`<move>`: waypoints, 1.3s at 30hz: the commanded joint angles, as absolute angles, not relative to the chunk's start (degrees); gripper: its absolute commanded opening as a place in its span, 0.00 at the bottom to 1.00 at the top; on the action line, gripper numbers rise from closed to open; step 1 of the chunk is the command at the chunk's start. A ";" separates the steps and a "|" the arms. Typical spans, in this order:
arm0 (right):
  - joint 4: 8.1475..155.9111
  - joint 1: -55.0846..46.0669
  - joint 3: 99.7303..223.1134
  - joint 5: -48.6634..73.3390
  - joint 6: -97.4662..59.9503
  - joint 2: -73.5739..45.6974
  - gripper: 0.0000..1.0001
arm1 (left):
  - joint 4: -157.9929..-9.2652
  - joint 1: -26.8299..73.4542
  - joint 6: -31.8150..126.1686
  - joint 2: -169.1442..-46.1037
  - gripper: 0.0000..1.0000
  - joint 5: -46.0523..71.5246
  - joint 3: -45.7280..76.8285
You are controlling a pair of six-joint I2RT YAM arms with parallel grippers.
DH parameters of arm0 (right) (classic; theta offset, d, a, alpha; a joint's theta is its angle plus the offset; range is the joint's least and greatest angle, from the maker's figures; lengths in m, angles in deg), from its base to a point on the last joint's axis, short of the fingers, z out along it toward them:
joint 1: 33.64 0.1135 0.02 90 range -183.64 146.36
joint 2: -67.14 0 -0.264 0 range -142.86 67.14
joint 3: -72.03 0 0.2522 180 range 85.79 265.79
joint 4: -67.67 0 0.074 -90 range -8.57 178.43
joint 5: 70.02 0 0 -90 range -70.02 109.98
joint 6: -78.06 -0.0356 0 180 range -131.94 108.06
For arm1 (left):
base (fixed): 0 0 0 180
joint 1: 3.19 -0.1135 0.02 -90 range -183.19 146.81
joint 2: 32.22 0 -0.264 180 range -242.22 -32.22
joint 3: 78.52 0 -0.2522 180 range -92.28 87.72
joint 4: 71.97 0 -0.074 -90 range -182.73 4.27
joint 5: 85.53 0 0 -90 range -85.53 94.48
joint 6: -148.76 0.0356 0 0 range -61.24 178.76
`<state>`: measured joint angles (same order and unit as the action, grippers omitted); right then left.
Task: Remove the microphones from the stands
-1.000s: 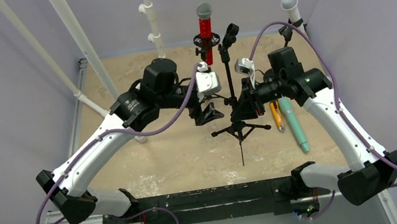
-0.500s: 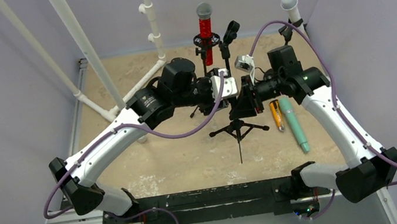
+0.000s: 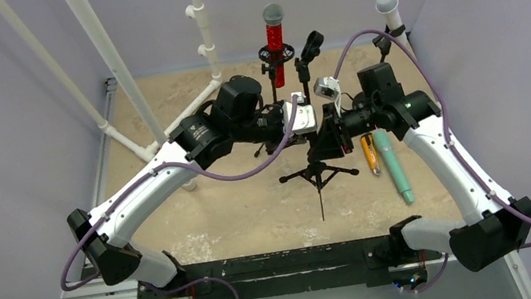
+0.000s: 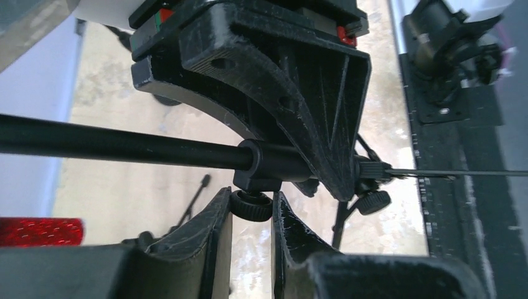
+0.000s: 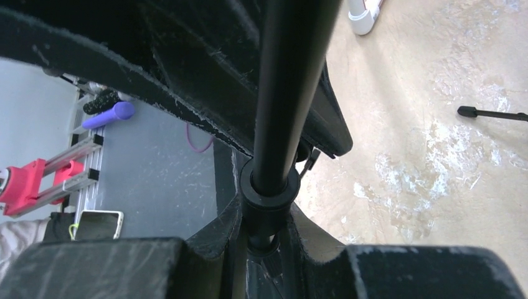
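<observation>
A red microphone point(image 3: 275, 37) with a grey head stands in a black shock mount at the back centre; its red body also shows in the left wrist view point(image 4: 37, 232). In front of it stands a black tripod stand point(image 3: 319, 173) with a thin pole point(image 4: 124, 143). My left gripper point(image 3: 309, 131) has reached the pole from the left. Its fingers point(image 4: 212, 230) pinch a knurled knob point(image 4: 251, 205) under the pole's collar. From the right, my right gripper point(image 3: 328, 140) is shut on the same pole point(image 5: 292, 81) at its collar point(image 5: 269, 193).
White PVC pipes point(image 3: 106, 62) rise at the back left and centre. A teal microphone point(image 3: 393, 166) and an orange utility knife lie on the sandy table right of the tripod. A white-headed microphone point(image 3: 386, 0) stands at the back right corner.
My left arm has swung right to the tripod's pole and its jaws have closed on the knob. The right arm has stayed still, shut on the pole.
</observation>
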<state>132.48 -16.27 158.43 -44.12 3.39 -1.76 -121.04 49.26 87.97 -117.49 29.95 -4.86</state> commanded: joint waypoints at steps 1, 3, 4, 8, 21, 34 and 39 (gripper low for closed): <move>135.28 -16.32 161.47 -43.64 10.04 -0.10 0.00 | -123.11 46.30 81.09 -117.51 0.00 45.69 -8.48; 137.20 -16.32 162.69 -41.84 12.60 -0.09 0.00 | -125.32 43.88 77.14 -119.32 0.00 52.87 -10.76; 138.03 -16.32 163.16 -41.02 13.76 -0.17 0.00 | -126.54 42.91 75.78 -120.00 0.00 55.89 -11.99; 140.47 -16.32 164.50 -38.78 16.92 -0.18 0.00 | -132.56 40.56 73.59 -123.79 0.02 64.42 -15.70; 140.29 -16.32 163.58 -42.19 14.16 -0.83 0.00 | -125.95 39.22 70.05 -118.37 0.87 57.18 -7.34; 135.86 -16.33 162.09 -47.51 5.11 -3.34 0.00 | -114.94 50.76 85.18 -112.96 0.72 19.96 -2.40; 135.83 -16.32 161.68 -47.61 4.92 -3.22 0.00 | -115.37 52.55 88.48 -114.59 0.61 17.97 -3.86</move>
<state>138.36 -16.12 161.29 -43.66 6.49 -4.25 -117.46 51.62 83.64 -113.45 23.44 -1.21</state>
